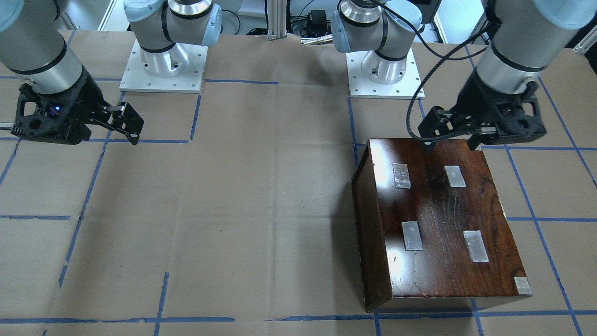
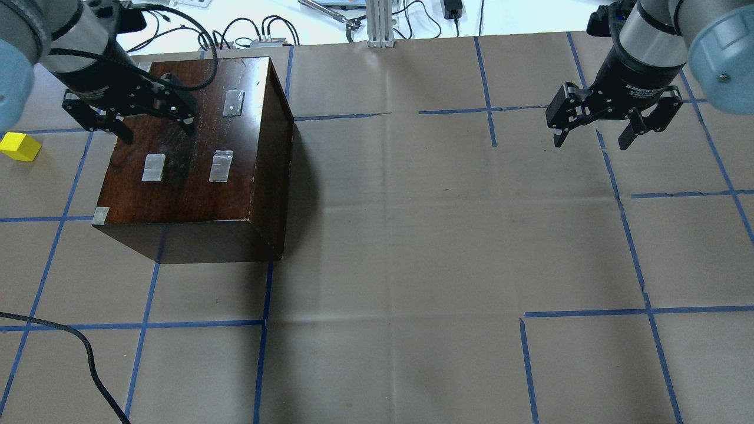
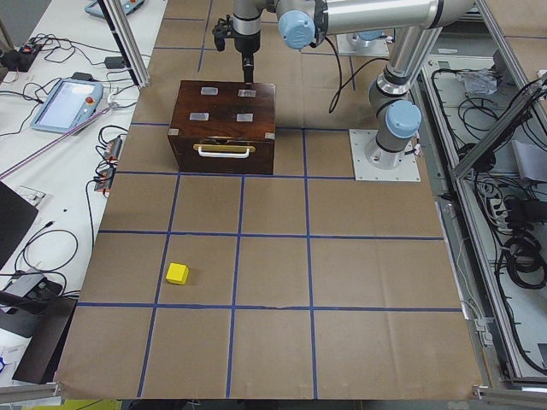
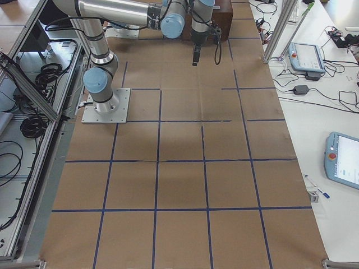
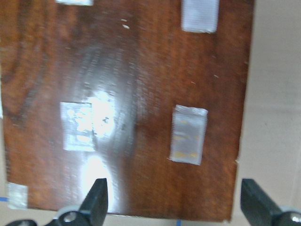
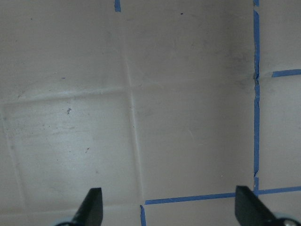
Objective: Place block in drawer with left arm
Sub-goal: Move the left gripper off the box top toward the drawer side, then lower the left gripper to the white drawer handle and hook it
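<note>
The yellow block (image 2: 19, 146) lies on the paper-covered table left of the dark brown cabinet (image 2: 188, 188); it also shows in the exterior left view (image 3: 178, 273), well in front of the cabinet (image 3: 224, 120). The drawer is shut inside the cabinet; only the cabinet's front face with a pale handle (image 3: 224, 151) shows. My left gripper (image 2: 159, 135) hovers open and empty over the cabinet's top (image 5: 141, 94), near its far edge (image 1: 451, 148). My right gripper (image 2: 590, 143) is open and empty above bare table, and the right wrist view (image 6: 170, 207) confirms this.
Grey tape patches (image 1: 412, 235) sit on the cabinet top. Blue tape lines (image 2: 624, 235) grid the brown paper. The arm bases (image 1: 163, 65) stand at the robot side. A black cable (image 2: 88, 353) hangs from my left arm above the table.
</note>
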You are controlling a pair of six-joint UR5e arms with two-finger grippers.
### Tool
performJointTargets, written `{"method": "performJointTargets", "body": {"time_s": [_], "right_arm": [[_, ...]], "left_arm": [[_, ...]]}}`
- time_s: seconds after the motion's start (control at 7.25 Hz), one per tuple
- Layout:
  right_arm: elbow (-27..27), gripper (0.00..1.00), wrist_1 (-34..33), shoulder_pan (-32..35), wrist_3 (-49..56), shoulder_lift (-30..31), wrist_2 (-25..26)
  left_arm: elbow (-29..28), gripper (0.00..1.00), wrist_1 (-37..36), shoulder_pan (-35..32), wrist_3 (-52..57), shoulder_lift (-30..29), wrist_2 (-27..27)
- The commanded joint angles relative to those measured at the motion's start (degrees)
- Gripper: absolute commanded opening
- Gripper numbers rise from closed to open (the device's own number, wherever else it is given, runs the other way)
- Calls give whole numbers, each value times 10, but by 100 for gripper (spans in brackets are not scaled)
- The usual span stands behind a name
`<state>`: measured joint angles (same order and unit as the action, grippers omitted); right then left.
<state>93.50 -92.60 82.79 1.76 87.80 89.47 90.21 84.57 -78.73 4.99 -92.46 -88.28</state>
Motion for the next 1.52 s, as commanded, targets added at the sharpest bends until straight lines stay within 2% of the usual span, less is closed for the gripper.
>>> {"method": "performJointTargets", "body": {"time_s": [0.0,0.28,0.69,0.97,1.24,1.38], "right_arm": [[0,100,0,0,0,0,0],[0,100,0,0,0,0,0],[-1,100,0,0,0,0,0],[0,100,0,0,0,0,0],[0,100,0,0,0,0,0],[-1,100,0,0,0,0,0]], "left_arm": [[-23,99,2,83,60,-11,22],[-25,99,2,154,147,-15,38],[-25,99,-1,250,243,-42,98],[-25,99,-7,271,261,-70,136],[-25,99,-9,272,267,-100,144],[-23,99,-8,271,307,-113,143]]}}
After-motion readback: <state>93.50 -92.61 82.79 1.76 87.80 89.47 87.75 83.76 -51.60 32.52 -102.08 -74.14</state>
